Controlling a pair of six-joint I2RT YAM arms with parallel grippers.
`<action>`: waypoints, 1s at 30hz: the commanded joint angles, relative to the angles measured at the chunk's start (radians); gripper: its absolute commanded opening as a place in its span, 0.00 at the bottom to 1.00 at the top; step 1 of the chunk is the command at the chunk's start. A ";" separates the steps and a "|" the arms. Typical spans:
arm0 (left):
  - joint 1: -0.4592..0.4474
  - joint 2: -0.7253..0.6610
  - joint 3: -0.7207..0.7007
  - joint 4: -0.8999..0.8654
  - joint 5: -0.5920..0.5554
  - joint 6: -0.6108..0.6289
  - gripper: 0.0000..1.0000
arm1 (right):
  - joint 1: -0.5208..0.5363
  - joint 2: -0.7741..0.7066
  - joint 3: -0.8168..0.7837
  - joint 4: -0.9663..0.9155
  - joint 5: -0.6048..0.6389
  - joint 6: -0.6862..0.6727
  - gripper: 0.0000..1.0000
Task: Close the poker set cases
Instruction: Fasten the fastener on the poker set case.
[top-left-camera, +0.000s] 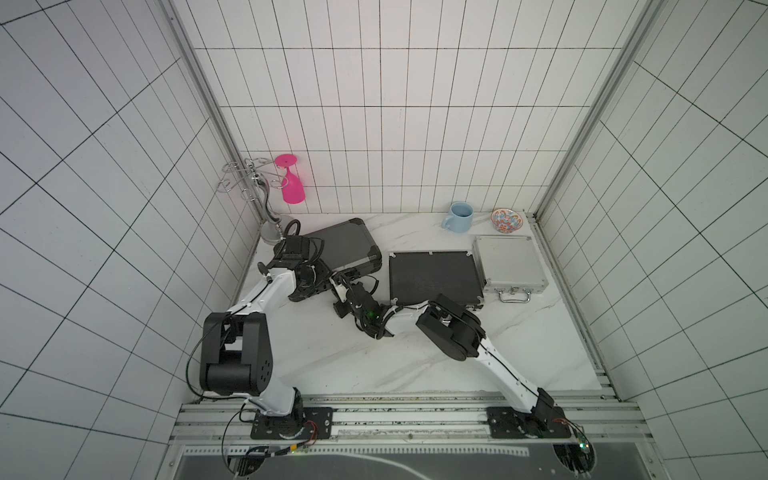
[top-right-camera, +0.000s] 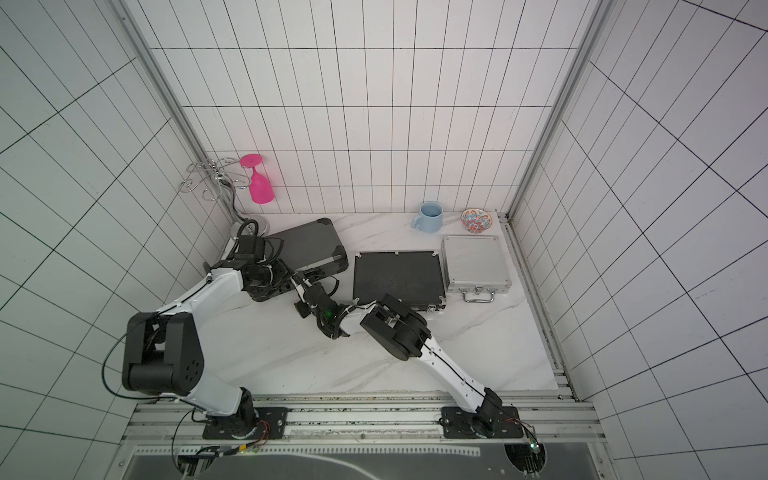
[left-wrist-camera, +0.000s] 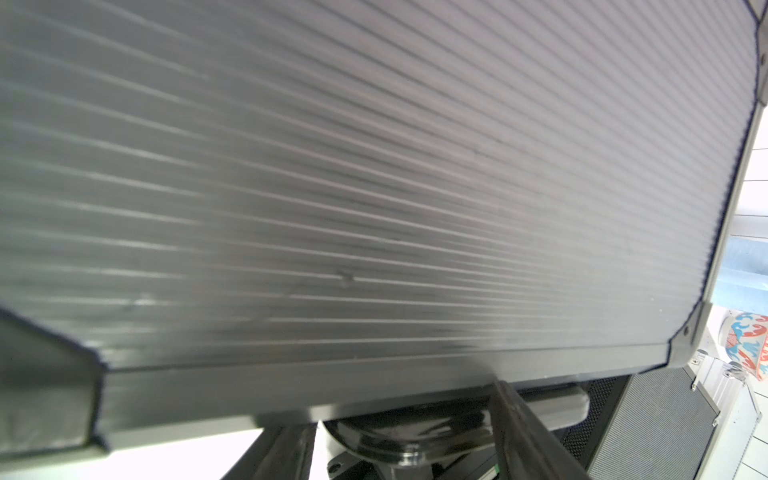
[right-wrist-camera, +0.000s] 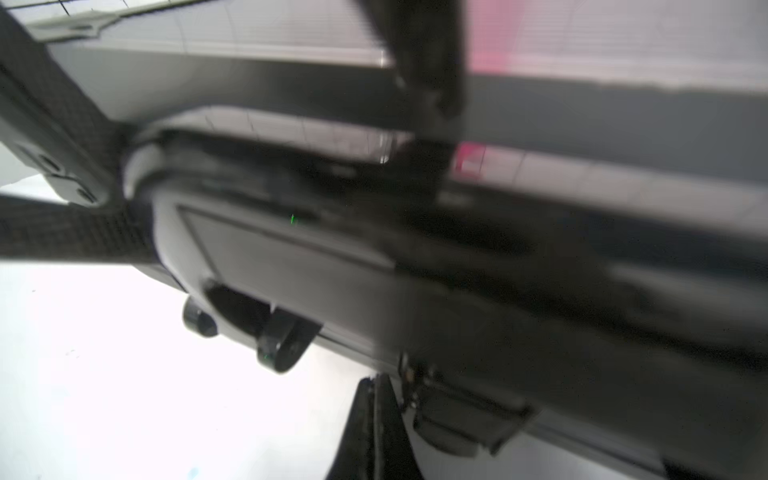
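Lids lie flat on the medium black case (top-left-camera: 434, 276) at twelve o'clock and the small silver aluminium case (top-left-camera: 509, 264) at two. The large dark-grey case (top-left-camera: 345, 245) at ten looks nearly down. Our right pincer (top-left-camera: 340, 277) sits fully closed at its front; how wide the left pincer (top-left-camera: 309, 286) stands we cannot tell.

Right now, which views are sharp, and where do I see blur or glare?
Both top views: sharp, evenly lit, no strong glare. Left wrist view: the dark-grey case fills the frame, too close, so its ribs look soft. Right wrist view: heavily blurred, and the table is burnt out to white.
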 joint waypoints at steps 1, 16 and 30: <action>-0.003 0.043 -0.036 -0.002 -0.016 0.011 0.65 | -0.008 -0.078 -0.143 0.130 0.033 0.006 0.00; -0.012 0.015 0.018 -0.035 -0.032 0.042 0.65 | -0.021 -0.317 -0.438 0.335 0.099 -0.017 0.00; -0.110 0.006 0.150 -0.109 -0.193 0.132 0.64 | -0.079 -0.543 -0.566 0.160 0.111 -0.021 0.11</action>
